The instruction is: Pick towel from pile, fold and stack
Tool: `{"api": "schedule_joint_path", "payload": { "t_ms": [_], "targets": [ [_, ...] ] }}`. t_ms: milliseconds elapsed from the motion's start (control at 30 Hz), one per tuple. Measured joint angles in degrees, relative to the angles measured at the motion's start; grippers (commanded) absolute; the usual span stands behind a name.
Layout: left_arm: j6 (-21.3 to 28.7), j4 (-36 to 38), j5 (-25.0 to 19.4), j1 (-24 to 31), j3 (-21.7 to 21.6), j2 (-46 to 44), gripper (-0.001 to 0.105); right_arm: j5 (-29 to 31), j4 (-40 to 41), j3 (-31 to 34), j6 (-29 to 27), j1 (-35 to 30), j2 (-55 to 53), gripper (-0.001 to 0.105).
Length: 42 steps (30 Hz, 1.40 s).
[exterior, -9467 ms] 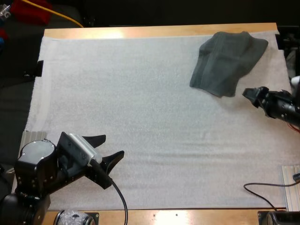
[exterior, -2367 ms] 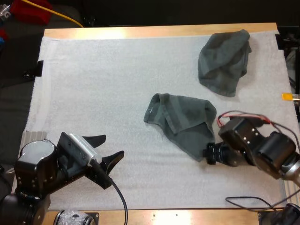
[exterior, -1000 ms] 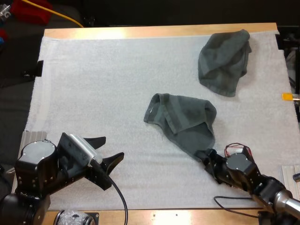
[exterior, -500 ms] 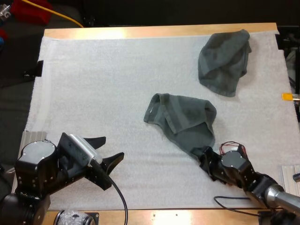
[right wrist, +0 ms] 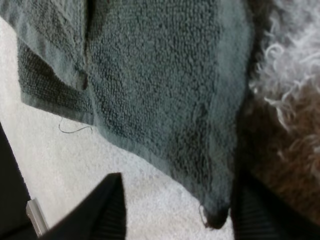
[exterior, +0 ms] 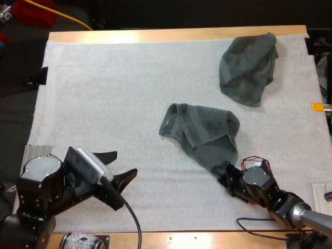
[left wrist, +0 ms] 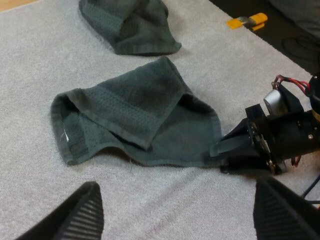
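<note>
**One towel out on the mat, not yet folded**

The wooden table (exterior: 155, 35) fills the high view, and a white mat (exterior: 104, 98) covers nearly all of it.

Two dark grey-green towels lie on the mat. The pile towel (exterior: 248, 67) sits crumpled in the upper right of the frame, close to the mat's far edge. The loose towel (exterior: 205, 132) lies right of centre, well apart from the pile. It is rumpled, with one flap doubled over itself, and one corner trails toward the lower right.

The left gripper (exterior: 125, 161) sits in the lower left of the frame with its fingers spread wide on nothing. It points across the mat toward the loose towel but is well short of it.

The right gripper (exterior: 224, 174) is low on the mat in the lower right, right at the towel's trailing corner. In its wrist view its fingers (right wrist: 112, 202) stand apart with that corner lying between them, and they are not pressed onto the cloth.

Progress, as I judge it: the pick from the pile looks done, since one towel lies by itself in open space. It has not been spread flat, nothing is squarely folded, and there is no folded stack. The next step seems to be closing on the corner, then flattening, folding and placing the towel. The pile towel is left to do as well.
</note>
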Motion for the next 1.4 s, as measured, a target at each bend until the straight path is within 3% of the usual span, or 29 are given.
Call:
{"api": "schedule_joint_path", "payload": {
  "t_ms": [133,300,700,1067,1400],
  "targets": [
    [0.0,0.0,0.0,0.0,0.0,0.0,0.062,0.52,0.71,0.0,0.0,0.0,0.0,0.036],
    [0.0,0.0,0.0,0.0,0.0,0.0,0.062,0.9,1.67,0.0,-0.39,0.0,0.0,0.01],
    [0.0,0.0,0.0,0.0,0.0,0.0,0.062,-1.78,3.3,-0.34,-8.81,0.0,0.0,0.003],
    [0.0,0.0,0.0,0.0,0.0,0.0,0.062,-4.16,20.88,-7.87,-22.85,0.0,0.0,0.003],
    [-0.08,-0.05,0.06,0.0,1.23,3.19,0.062,-4.32,47.66,-19.59,-40.87,0.0,0.0,0.003]
  ]
}}
